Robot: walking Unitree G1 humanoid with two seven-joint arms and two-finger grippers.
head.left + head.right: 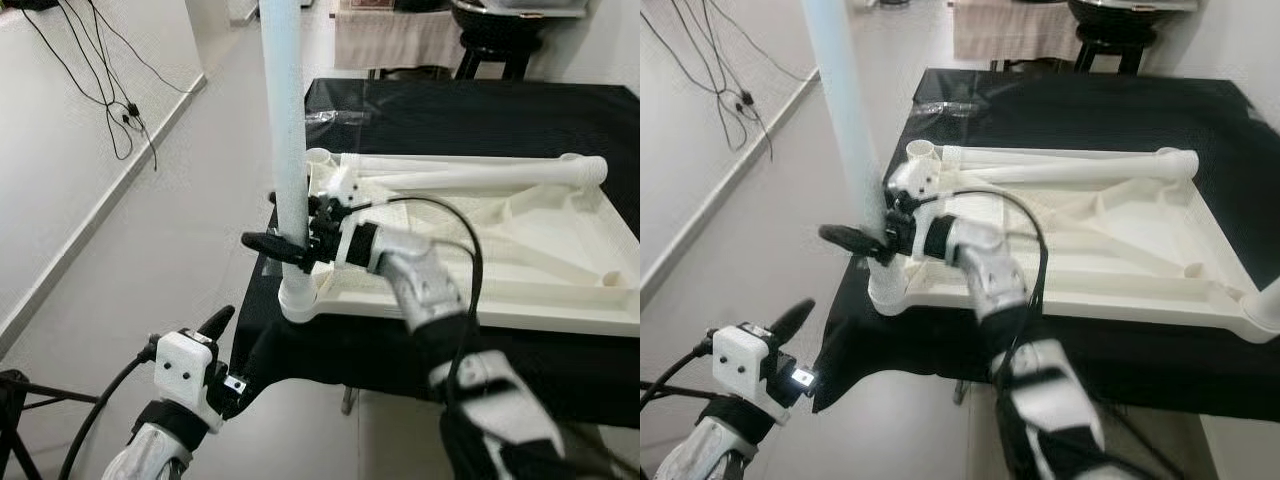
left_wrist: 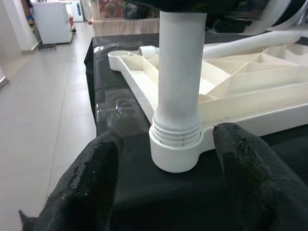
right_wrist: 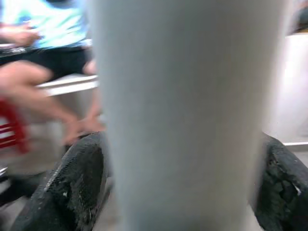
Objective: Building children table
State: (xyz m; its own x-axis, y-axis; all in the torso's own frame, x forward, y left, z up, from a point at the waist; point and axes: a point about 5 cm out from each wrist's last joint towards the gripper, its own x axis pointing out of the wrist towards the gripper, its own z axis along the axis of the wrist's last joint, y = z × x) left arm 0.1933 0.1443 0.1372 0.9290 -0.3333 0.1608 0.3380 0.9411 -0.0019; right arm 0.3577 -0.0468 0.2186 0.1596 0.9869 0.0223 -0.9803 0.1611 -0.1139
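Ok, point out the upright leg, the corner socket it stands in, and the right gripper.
leg point(image 1: 285, 120), left eye view, on its shaft above the gripper.
socket point(image 2: 174, 155), left wrist view, on the collar's front wall below the threads.
right gripper point(image 1: 290, 246), left eye view, between the fingertips around the leg.

Head stereo pair looks forward and down from above, mid-range; both eyes share black-clothed table point(image 1: 500, 120), upturned white tabletop point(image 1: 560, 250), upright leg point(image 1: 285, 130). Left wrist view sits low, near table edge, faces leg's threaded base point(image 2: 175, 132) past own fingertips point(image 2: 91, 187). Right wrist view very close, leg point(image 3: 187, 115) blurred, person seated behind.
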